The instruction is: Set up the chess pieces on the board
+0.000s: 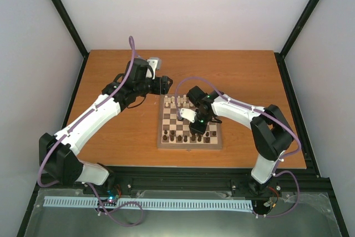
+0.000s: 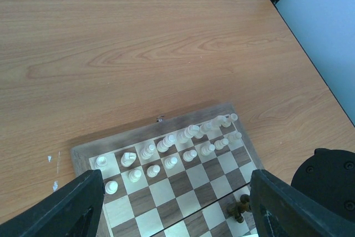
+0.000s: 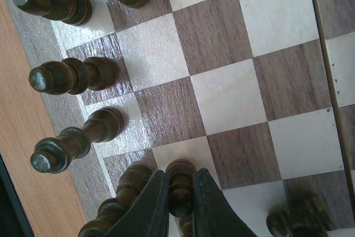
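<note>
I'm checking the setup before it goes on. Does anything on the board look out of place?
One dark piece sits alone near the middle of the board, while the other dark pieces line the near edge. It looks stray; whether it is upright I cannot tell.

The board is grained wood with a soft sheen; the dark chess pieces are turned wood, polished glossy. The table looks like smooth, matt wood-grain.
</note>
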You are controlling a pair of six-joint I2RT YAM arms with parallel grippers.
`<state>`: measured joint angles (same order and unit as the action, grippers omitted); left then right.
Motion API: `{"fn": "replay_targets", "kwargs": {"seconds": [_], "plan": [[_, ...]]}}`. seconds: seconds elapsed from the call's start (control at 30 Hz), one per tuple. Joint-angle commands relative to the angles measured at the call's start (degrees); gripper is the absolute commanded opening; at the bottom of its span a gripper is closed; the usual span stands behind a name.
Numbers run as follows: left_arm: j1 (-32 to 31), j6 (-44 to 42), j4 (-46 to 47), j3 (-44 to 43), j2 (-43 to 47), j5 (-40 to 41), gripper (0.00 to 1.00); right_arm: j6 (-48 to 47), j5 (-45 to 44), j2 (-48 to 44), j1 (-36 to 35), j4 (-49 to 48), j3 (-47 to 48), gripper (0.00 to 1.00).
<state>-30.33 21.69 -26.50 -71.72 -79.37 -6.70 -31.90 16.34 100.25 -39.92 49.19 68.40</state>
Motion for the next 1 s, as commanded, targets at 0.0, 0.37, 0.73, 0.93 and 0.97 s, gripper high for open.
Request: {"fn": "replay_targets", "kwargs": {"seconds": [0.0,0.37,0.73,0.93,0.97], "plan": [[0.73,0.26,1.51,-1.84,1.55,-0.38,0.74,-0.33,0.39,0.57,-0.84,0.12,1.49,0.07],[0.71,0.29,1.55,-1.77,1.23,-0.98,0.74,0.35,-0.91,0.61,-0.86,-0.76,1.19,0.2],[0.71,0.2,1.61,-1.75,1.07,-1.05,0.74,0.87,0.18,-3.06,1.29,-0.71,2.24,0.24],[0.71,0.35,1.71,-1.75,1.17,-1.56,0.74,2.57,-1.67,-4.44,6.39,-2.26,1.91,0.24],[0.71,0.33,1.66,-1.75,1.12,-1.56,0.74,2.87,-2.23,-4.51,7.26,-2.61,1.87,0.24]]}}
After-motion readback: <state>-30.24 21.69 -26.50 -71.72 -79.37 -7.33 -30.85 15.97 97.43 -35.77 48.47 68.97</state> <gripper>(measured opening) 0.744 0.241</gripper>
